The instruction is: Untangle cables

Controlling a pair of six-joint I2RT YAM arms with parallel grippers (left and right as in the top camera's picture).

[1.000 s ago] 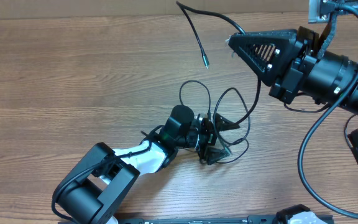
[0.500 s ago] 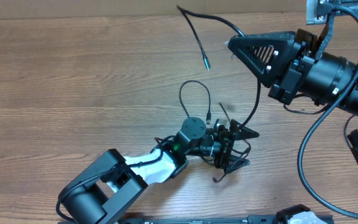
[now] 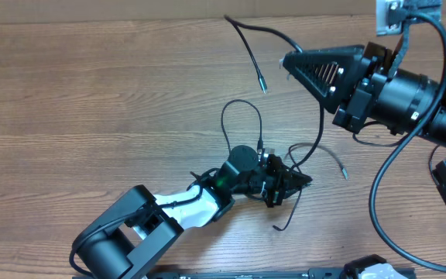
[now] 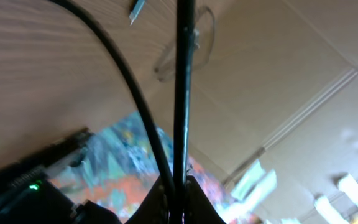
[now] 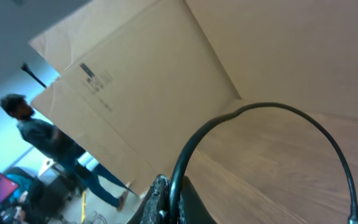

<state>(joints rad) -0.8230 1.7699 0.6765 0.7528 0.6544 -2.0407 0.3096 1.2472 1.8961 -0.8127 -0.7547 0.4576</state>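
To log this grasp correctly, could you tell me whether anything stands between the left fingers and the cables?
Nothing visible does: the left fingers are shut directly on the cables, which run straight out from between them.

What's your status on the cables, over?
Status: left end effector shut on cables at the tangle; right end effector shut on one toward the far edge. Loops not yet separated. Nothing else in the way.

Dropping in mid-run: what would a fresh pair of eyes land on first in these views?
The right gripper, upper right, is shut on a thin black cord that arcs out to a free plug end near the far edge of the table. The left gripper, mid-table, is shut on a strand of the looped tangle.
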